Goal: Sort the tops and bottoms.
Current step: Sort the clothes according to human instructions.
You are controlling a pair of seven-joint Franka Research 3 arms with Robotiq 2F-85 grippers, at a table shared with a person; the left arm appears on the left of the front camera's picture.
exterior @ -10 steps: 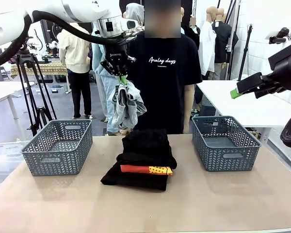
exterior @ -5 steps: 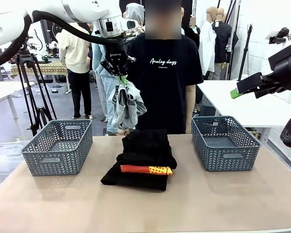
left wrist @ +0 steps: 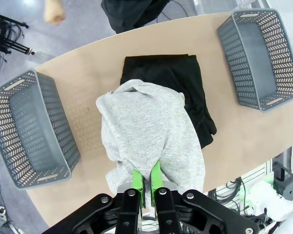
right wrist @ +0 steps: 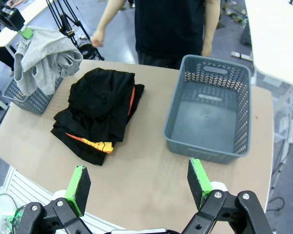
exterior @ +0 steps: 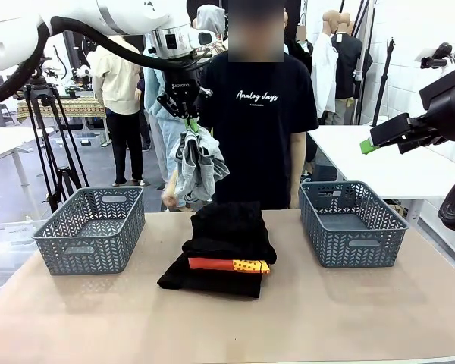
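Beige tabletop (exterior: 349, 303), a grey basket (exterior: 91, 227) at each end: the left gripper (exterior: 188, 120), pinched shut on a fold of the grey top (exterior: 199, 163), hangs it high over the black bottoms (exterior: 231, 231) and orange top (exterior: 227, 265) stacked mid-table; the right gripper (right wrist: 139, 180) waits wide open, empty. Held by so little cloth (one fold), it could slip free. "Analog days" reads the person's T-shirt (exterior: 255, 121).
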